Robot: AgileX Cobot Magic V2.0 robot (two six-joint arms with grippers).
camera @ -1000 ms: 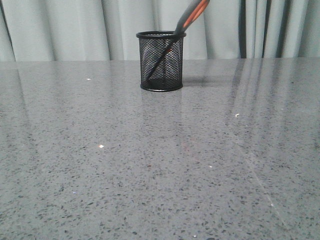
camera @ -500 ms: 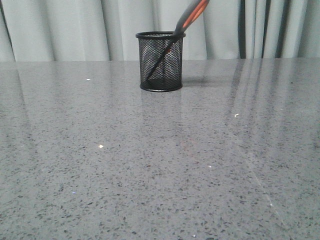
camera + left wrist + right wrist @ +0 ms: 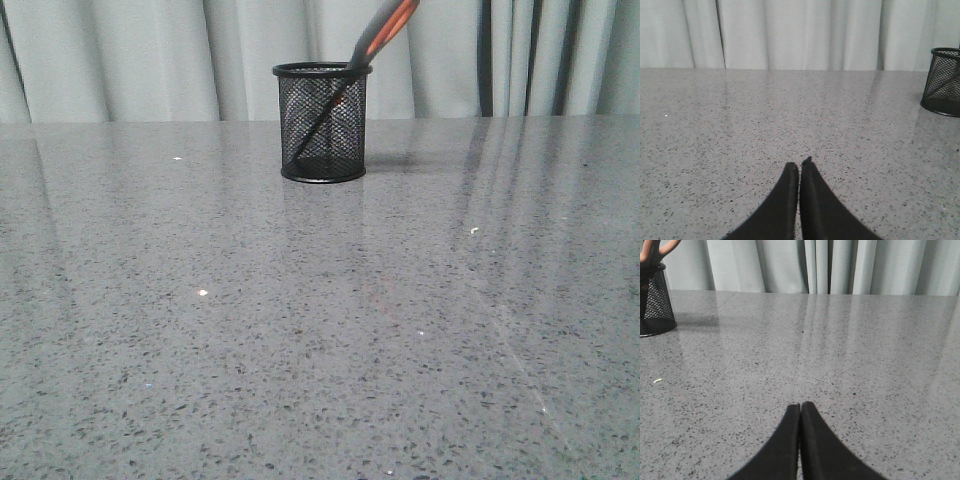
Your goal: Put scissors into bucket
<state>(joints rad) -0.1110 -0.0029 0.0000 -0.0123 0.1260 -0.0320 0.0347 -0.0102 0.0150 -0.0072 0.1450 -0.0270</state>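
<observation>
Pale curtain (image 3: pixel 150 60) behind speckled table (image 3: pixel 300 320)

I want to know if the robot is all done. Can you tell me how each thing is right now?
scissors: inside the bucket, leaning, handles sticking out over the rim
bucket: upright on the table, holding the scissors
left gripper: jaws shut, holding nothing
right gripper: jaws shut, holding nothing
table: bare grey top

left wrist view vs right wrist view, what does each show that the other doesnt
Only the left wrist view shows the left gripper, jaws pressed together, empty. Only the right wrist view shows the right gripper, likewise shut and empty, plus the scissors handles poking above the bucket. Both share the bucket, the speckled grey table and the pale curtain.
</observation>
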